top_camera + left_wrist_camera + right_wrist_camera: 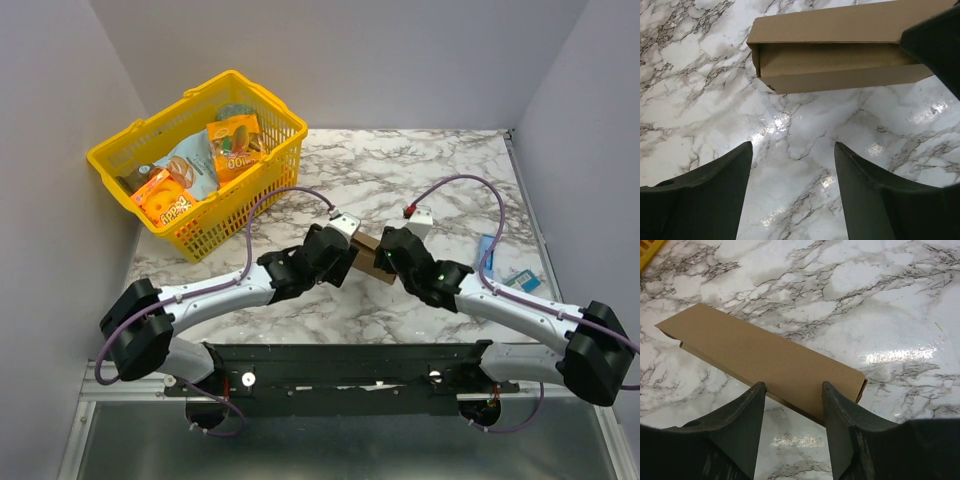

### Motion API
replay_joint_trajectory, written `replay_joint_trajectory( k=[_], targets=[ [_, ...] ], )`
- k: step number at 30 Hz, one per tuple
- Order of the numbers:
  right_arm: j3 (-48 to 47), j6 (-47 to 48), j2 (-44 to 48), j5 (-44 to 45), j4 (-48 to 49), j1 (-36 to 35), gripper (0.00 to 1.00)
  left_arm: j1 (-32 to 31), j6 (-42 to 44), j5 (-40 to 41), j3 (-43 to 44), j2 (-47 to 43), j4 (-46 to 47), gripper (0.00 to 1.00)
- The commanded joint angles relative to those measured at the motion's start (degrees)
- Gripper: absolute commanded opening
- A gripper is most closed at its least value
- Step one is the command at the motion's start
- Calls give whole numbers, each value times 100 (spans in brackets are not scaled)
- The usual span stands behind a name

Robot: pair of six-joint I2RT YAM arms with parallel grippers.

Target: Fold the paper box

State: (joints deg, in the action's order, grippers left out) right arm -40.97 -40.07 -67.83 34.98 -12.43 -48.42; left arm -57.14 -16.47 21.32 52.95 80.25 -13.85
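Your left claw (792,147) hangs low over the counter with its two dark fingers (715,190) spread wide. Only bare stone lies between them, so it has hold of nothing.

Your right claw (792,387) is about half open. Its fingers (740,425) come down at the near long edge of the long, slim, plain brown cardboard box (755,350). They stand side by side along that edge rather than clamped across it, and you cannot tell whether the tips touch the card.

That box lies flat on the white, grey-veined marble counter (400,170), around its middle, between your two claws. In the overhead view only a small patch of cardboard shows where they meet. From the left wrist, the box sits just ahead of the fingers and apart from them. The long side nearer you is open, showing the hollow inside, and the right claw's dark bulk covers one end.

Farther right, a small blue packet (487,250) lies near the counter's right edge. At the far left corner stands a yellow plastic mesh basket (150,215) holding colourful printed snack packs (235,140).
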Motion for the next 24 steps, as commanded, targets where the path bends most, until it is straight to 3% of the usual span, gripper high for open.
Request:
replay_joint_trajectory(
  k=[1,7,11,13,17,24],
  targets=[
    [221,-202,-239,193,-419,8,57,-25,179,-558,-92,-483,5,80],
    [300,-264,-388,62,-384,0,57,650,-119,-1855,92,-888,259,88],
    [370,-264,-397,-17,-340,-9,57,1554,-795,-2814,110,-853,1240,88],
    [405,-264,-362,-53,-313,0,57,1785,-1112,-3010,224,-608,1358,84],
    [502,-255,-301,-141,-252,0,57,2084,-1367,-3326,391,-81,1902,66],
    [502,-220,-274,-220,-217,-9,57,2269,-1535,-3617,506,640,2307,57]
  ],
)
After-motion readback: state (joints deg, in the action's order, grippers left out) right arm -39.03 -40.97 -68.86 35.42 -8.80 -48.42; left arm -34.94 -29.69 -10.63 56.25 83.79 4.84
